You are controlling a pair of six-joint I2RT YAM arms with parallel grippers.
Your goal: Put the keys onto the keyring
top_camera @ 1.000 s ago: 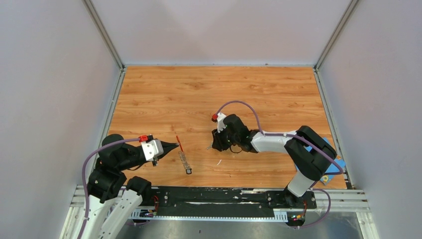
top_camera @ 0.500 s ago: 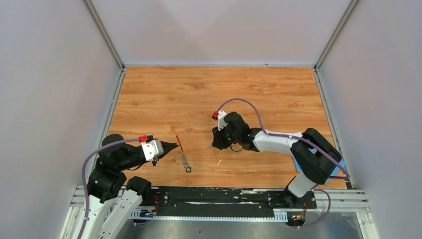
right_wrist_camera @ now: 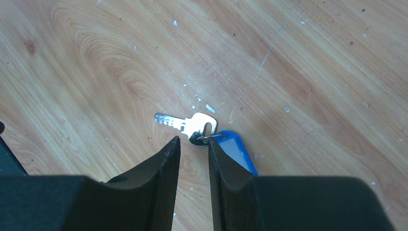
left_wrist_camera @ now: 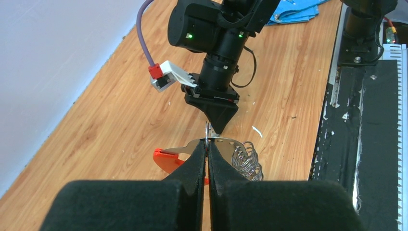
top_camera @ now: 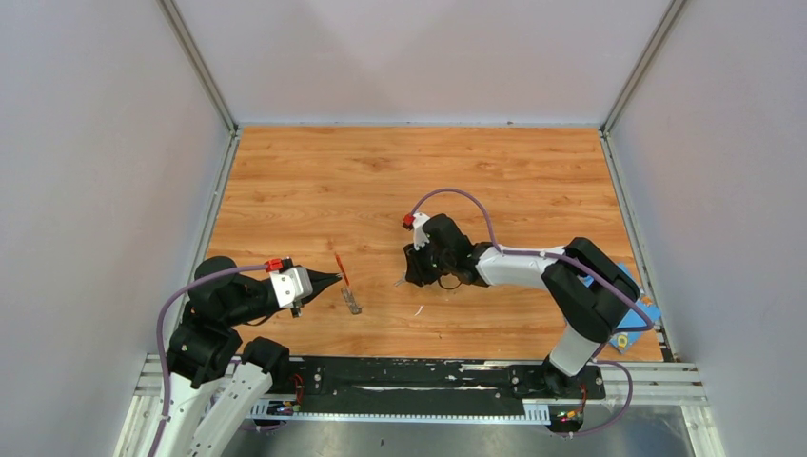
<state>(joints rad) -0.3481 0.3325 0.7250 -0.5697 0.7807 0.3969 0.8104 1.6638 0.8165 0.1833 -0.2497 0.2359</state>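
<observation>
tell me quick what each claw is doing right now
left claw: closed, pinching the keyring
right claw: open, holding nothing, tips just short of the blue-headed key

Even, diffuse overhead light washes the orange-brown wood-grain table (top_camera: 381, 181), leaving only soft, faint shadows and no harsh glare. The top view is sharp edge to edge. In both wrist views the black gripper fingers (left_wrist_camera: 187, 173) loom blurred in the foreground while the wood grain beyond stays crisp.
</observation>
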